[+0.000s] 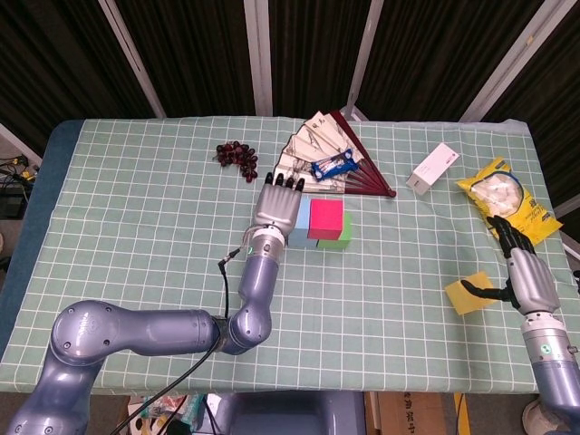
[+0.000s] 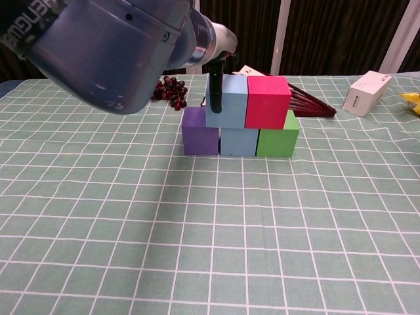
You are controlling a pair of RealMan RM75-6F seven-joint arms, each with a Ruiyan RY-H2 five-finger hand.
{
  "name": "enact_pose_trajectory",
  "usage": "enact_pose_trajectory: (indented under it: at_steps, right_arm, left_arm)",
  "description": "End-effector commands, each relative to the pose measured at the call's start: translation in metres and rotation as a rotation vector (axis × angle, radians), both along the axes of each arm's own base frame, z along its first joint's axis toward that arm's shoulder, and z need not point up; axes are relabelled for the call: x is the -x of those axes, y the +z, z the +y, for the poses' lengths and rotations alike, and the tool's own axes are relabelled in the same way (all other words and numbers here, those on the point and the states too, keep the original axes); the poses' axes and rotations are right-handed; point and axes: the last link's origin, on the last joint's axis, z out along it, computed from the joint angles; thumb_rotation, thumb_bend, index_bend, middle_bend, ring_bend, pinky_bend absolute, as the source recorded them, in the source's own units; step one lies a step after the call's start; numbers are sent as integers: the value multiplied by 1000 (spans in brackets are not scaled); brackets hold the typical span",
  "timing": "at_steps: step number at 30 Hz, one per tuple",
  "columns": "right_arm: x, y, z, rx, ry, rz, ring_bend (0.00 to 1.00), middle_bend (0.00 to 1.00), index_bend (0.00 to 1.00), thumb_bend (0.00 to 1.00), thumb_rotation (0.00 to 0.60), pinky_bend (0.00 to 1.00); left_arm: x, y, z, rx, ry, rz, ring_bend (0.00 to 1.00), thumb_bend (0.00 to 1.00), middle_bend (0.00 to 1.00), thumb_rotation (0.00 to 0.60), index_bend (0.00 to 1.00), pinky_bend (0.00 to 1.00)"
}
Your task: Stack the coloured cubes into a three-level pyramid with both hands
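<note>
Purple (image 2: 200, 140), light blue (image 2: 239, 141) and green (image 2: 278, 141) cubes form a bottom row. On top of them sit a second light blue cube (image 2: 230, 102) and a pink cube (image 2: 267, 102). My left hand (image 1: 278, 207) hovers flat over the stack's left side with its fingers stretched out. Its thumb (image 2: 215, 92) hangs down the front left edge of the upper light blue cube. A yellow cube (image 1: 468, 296) lies far right near the front edge. My right hand (image 1: 521, 272) is beside it, fingers spread, with the thumb reaching over the cube.
Dark grapes (image 1: 237, 156) and a folding fan (image 1: 328, 149) with a blue snack packet on it lie behind the stack. A white box (image 1: 432, 169) and a yellow snack bag (image 1: 503, 198) sit at the back right. My left forearm (image 1: 249, 290) runs from the stack to the front edge.
</note>
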Motion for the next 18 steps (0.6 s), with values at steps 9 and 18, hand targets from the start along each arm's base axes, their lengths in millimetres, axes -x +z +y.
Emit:
enact_pose_trajectory:
  at_steps: [9, 18]
  right_arm:
    - [-1, 0, 0, -1, 3, 1, 0, 6, 0, 181, 600, 0]
    - [-2, 3, 1, -2, 7, 7, 0, 5, 0, 181, 600, 0]
  left_arm:
    - [1, 16, -3, -10, 1, -60, 63, 151, 64, 600, 0, 67]
    - [19, 44, -20, -28, 3, -187, 63, 150, 69, 600, 0, 67]
